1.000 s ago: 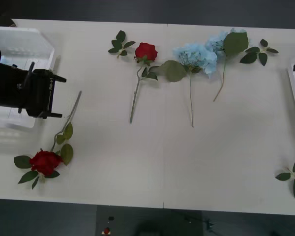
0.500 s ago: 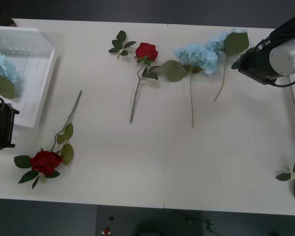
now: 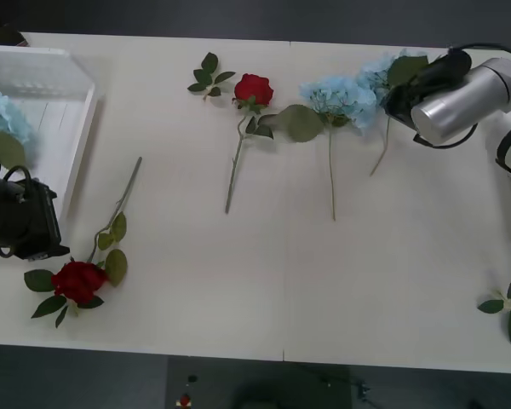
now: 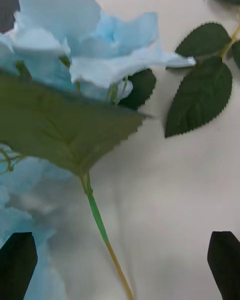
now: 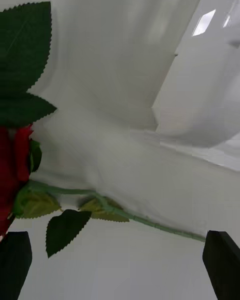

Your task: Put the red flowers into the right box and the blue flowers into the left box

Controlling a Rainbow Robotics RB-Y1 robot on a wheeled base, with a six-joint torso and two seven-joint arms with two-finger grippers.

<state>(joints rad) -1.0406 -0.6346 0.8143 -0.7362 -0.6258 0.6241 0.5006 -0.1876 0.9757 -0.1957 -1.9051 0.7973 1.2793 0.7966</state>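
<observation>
The right gripper [image 4: 122, 265] has moved over the far blue hydrangea [image 3: 383, 72], fingers spread; the left gripper [image 5: 117, 265], also open, has shifted beside the near red rose [image 3: 78, 280].

Silver cylindrical right forearm [image 3: 450, 106], black wrist housings (looped black cable), black pincer fingertips [image 4: 17, 265]

Table [image 3: 264, 281]: smooth matt white. Left box [image 3: 64, 102]: glossy white plastic, ribbed bottom. Blue flowers [image 4: 95, 45]: thin soft cloth petals. Red rose [image 3: 78, 280] near box: cloth-like petals; serrated matt leaves [image 5: 22, 50].
</observation>
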